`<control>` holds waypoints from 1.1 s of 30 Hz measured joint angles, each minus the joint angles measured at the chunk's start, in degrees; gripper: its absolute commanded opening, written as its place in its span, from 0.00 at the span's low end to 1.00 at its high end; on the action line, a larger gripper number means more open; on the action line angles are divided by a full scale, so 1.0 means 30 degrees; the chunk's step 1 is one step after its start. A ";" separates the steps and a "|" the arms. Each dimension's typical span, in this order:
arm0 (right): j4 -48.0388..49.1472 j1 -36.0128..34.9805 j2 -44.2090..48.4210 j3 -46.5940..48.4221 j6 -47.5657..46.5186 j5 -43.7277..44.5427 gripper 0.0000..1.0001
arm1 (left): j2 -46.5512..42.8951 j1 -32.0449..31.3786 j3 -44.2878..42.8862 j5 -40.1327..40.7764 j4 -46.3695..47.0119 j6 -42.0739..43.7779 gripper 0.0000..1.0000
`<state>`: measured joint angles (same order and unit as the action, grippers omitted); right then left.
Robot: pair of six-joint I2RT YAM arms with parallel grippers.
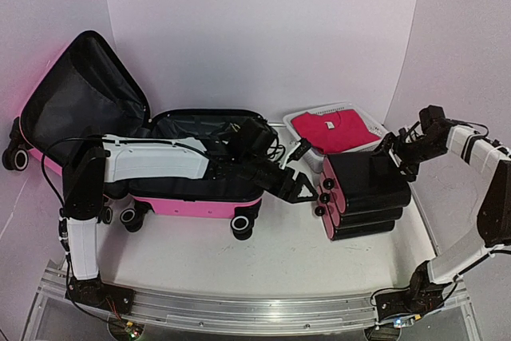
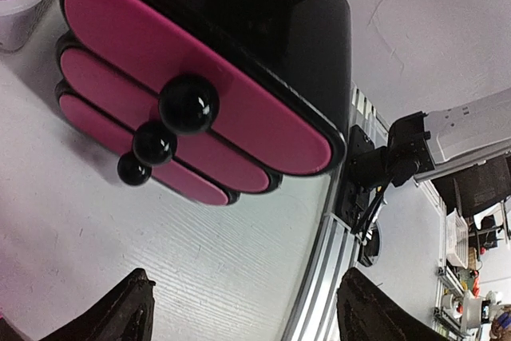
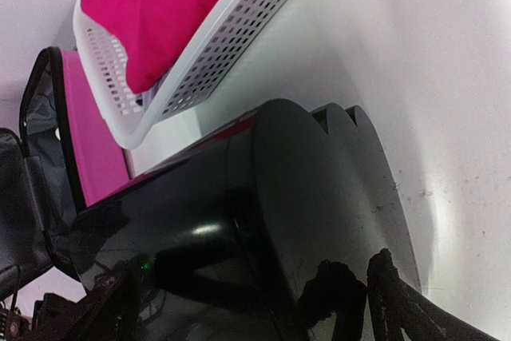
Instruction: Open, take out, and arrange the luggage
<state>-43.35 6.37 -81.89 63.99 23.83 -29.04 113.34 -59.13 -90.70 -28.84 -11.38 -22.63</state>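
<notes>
Reaching flat across the open luggage (image 1: 192,201), which lies left on the bench (image 1: 279,253) with its lid propped up, the left arm ends near the stack of black cases (image 1: 369,189); left tool (image 1: 302,189) released, empty. Right arm elbowed up, right tool (image 1: 393,152) at the stack's rear top. Left wrist: fingertips (image 2: 124,313) spread, nothing between, cut off by the frame. Right wrist: jaws wide over the glossy case; dark fingers (image 3: 399,297) hard to separate from it, contact unclear; luggage cut off at left.

bright, even overhead light; soft shadows pool under the luggage (image 1: 192,204) and the stacked black cases (image 1: 367,185). in the wrist views, highlights gleam on the glossy knobs (image 2: 188,104), the white table (image 3: 447,117) glares, and close surfaces blur.
</notes>
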 measured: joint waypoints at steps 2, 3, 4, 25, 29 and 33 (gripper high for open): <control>0.0117 -0.0350 0.0000 -0.0160 -0.0080 -0.0364 0.98 | 0.0262 0.0080 -0.0131 0.0007 0.0321 -0.0248 0.86; 0.0168 -0.0466 0.0000 -0.0262 -0.0117 -0.0554 0.98 | 0.0284 0.0109 -0.0131 0.0022 0.0415 -0.0423 0.87; 0.0204 -0.0561 0.0000 -0.0364 -0.0146 -0.0692 0.98 | 0.0284 0.0109 -0.0131 0.0022 0.0517 -0.0532 0.88; 0.1078 -0.1173 0.0073 -0.0954 0.0022 -0.1107 0.98 | 0.4466 0.1224 -0.3104 -0.2550 0.2317 -0.2630 0.60; 0.1056 -0.1173 0.0153 -0.0954 -0.0022 -0.1100 0.98 | 0.5151 0.1275 -0.3803 -0.2878 0.2346 -0.3009 0.49; 0.0998 -0.1173 0.0284 -0.0954 -0.0080 -0.1107 0.98 | 0.5617 0.1268 -0.4597 -0.3388 0.2623 -0.3417 0.43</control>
<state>-40.36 2.85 -81.03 61.12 23.59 -32.36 130.19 -55.33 -104.49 -39.00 -3.51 -32.88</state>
